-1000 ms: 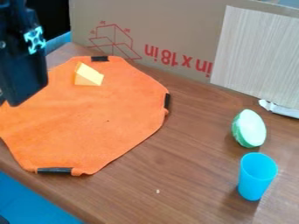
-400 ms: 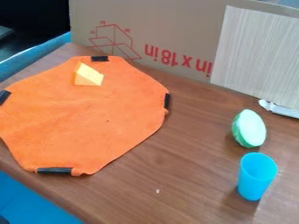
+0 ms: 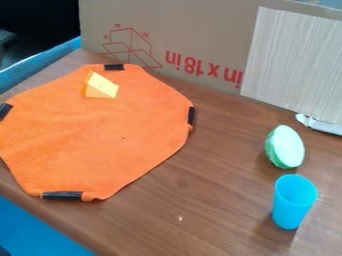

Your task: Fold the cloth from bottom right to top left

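Note:
An orange cloth lies spread on the left part of the brown table, in a roughly eight-sided outline. Black strips mark its top, right, bottom and left edges. On its upper part rests a yellow wedge-shaped block. The bottom edge of the cloth comes near the table's front left edge.
A blue cup stands upright at the lower right, with a pale green half-round object just behind it. A cardboard panel and a light ribbed board line the table's back. A whitish object lies beneath the board.
The black arm and gripper, at the upper left over the cloth a second ago, have moved out of the view. Cloth, block, cup and green object have stayed put.

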You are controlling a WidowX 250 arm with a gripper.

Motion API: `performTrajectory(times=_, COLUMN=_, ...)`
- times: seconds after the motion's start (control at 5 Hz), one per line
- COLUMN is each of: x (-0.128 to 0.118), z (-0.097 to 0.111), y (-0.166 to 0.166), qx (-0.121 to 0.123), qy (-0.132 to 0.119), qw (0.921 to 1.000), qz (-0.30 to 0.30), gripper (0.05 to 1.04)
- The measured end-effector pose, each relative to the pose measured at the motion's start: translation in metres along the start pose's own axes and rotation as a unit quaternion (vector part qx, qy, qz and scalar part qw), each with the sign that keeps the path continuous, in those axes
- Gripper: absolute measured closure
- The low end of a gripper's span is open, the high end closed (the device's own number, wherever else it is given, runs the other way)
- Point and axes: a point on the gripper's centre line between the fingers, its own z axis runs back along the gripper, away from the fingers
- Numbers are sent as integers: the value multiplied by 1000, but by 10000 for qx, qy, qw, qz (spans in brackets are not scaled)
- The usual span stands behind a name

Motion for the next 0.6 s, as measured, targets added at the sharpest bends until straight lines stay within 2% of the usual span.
performTrajectory(times=0.2, x=7, z=-24, y=13, qx=493, qy=118, qw=9918, qz=-1177, gripper=82)
performTrajectory(times=0.4, x=12, z=-43, y=19, qx=871, qy=-236, qw=9885, qz=-1213, gripper=82)
performTrajectory(times=0.6, x=21, z=-64, y=25, qx=1025, qy=-506, qw=9913, qz=-651, gripper=82)
